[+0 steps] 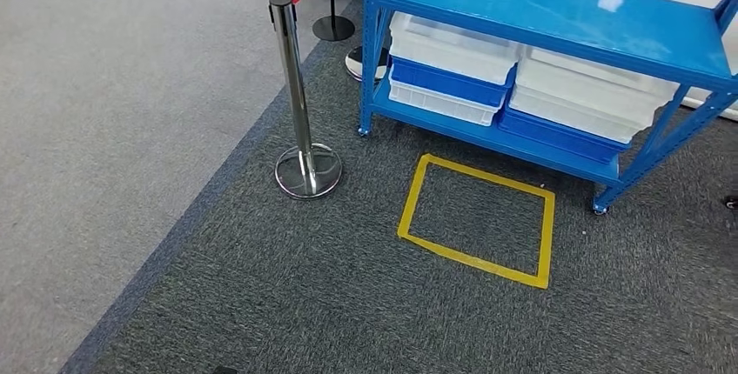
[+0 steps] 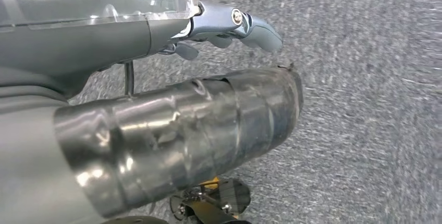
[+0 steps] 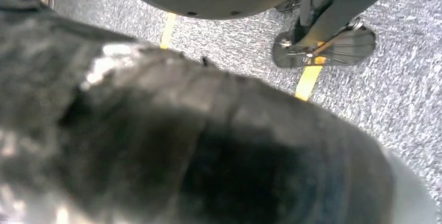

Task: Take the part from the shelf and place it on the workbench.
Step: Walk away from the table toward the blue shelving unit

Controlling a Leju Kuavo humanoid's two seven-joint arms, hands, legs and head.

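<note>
the blue shelf rack [image 1: 557, 17] stood ahead and to the right, beyond the yellow floor square [image 1: 477, 219], white and blue bins [image 1: 452, 65] stacked low; no part could be made out. the left hand [image 2: 229, 26] hung empty, fingers loosely curled; the right hand's grip couldn't be told.

Left hand [image 2: 229, 26] hanging low, fingers [image 2: 260, 31] loosely curled, nothing in them; right hand [image 3: 208, 146] a dark blur.

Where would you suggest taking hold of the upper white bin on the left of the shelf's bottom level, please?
Probably by the long front rim of the white bin, coming from the open side of the blue shelf that faces the yellow floor square. That rim juts out over the blue bin beneath, offering a lip.
</note>
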